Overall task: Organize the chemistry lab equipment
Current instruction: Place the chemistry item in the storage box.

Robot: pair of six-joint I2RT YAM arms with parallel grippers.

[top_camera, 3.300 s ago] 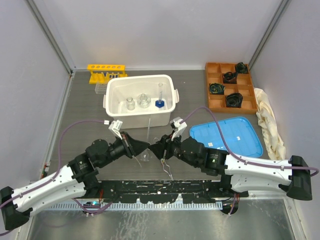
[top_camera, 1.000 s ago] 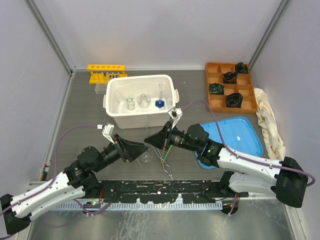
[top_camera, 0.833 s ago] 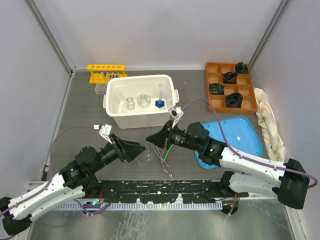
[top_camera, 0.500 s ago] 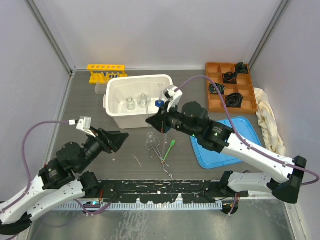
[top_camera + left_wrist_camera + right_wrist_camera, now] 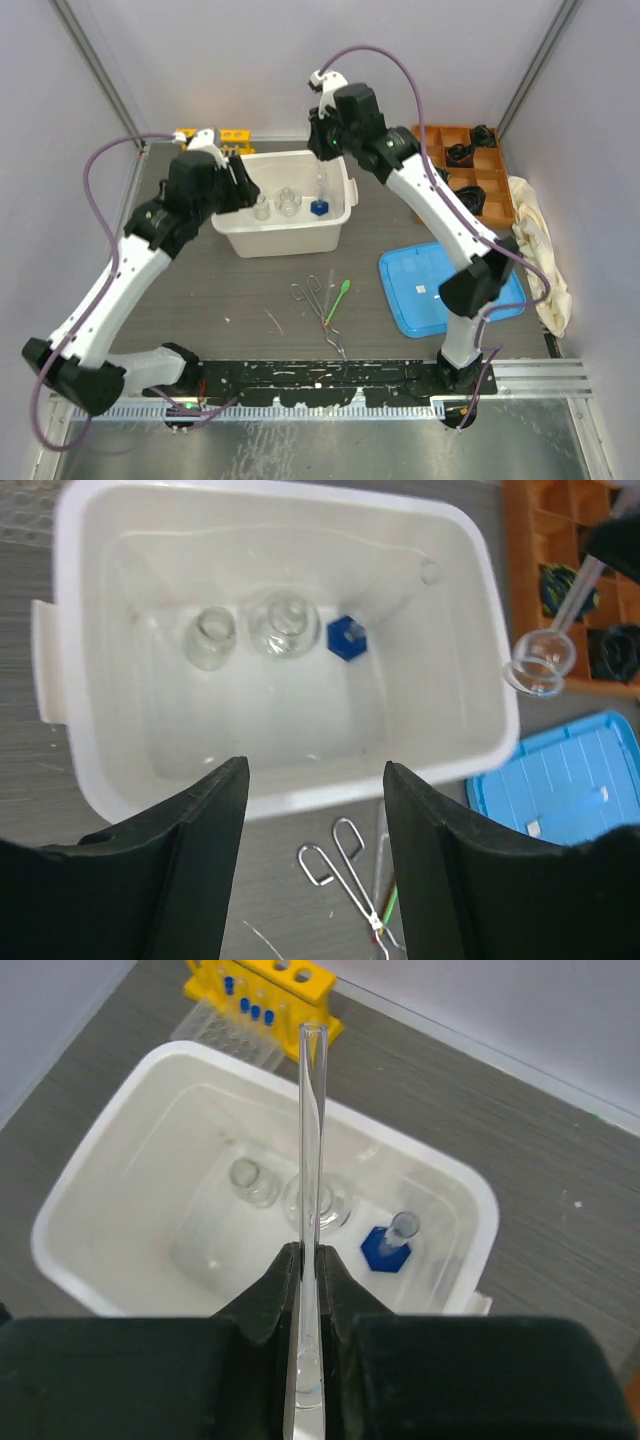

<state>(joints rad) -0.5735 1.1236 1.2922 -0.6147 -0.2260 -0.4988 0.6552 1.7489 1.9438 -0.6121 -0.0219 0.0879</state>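
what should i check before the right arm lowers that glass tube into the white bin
1. Right fingers shut on the glass tube: ok.
2. Tube's far end inside the rim of the white bin: cannot tell; the left wrist view shows it by the right rim.
3. Bare floor in the bin: ok; two flasks and the blue-based cylinder stand together toward the back.
4. Left fingers open and empty: ok.
5. Left fingers out of the way: cannot tell; they hover over the bin too.
6. Nothing left on the table: not ok; metal tongs and green spatula lie in front of the bin.
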